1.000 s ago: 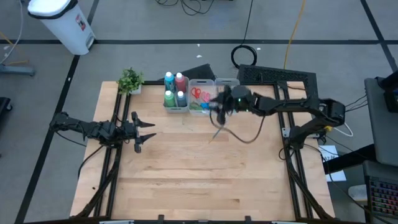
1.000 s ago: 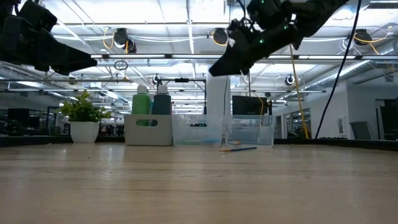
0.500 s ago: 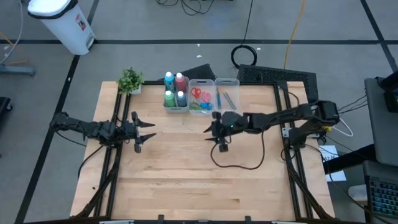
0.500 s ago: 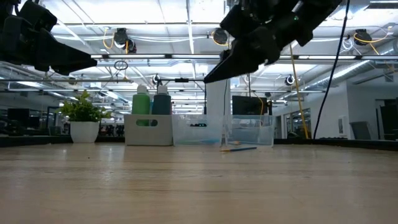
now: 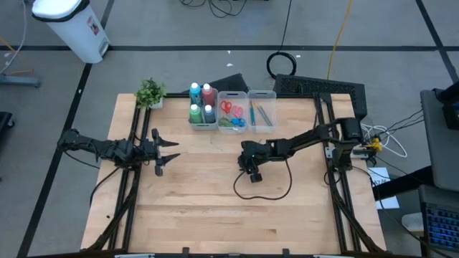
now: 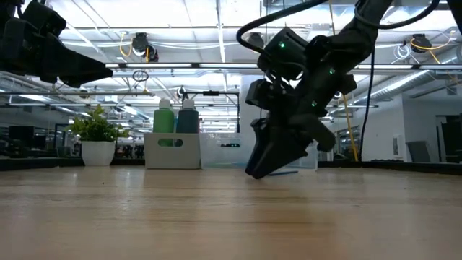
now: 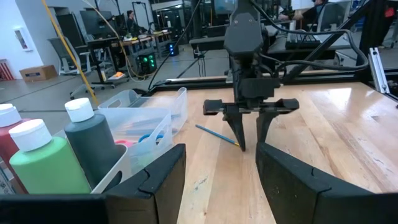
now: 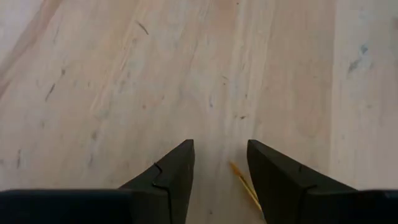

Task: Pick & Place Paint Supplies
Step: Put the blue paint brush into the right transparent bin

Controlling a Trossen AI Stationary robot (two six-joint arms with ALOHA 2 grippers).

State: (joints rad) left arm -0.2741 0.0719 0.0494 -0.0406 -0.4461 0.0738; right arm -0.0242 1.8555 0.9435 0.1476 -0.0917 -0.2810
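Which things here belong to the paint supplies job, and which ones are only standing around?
Belong to the job:
- paint bottles in a bin
- scissors in the middle bin
- brushes in the next bin
- loose brush on the table, by the open right gripper

Only standing around:
- potted plant
- white bucket on the floor
- waiting left gripper, open
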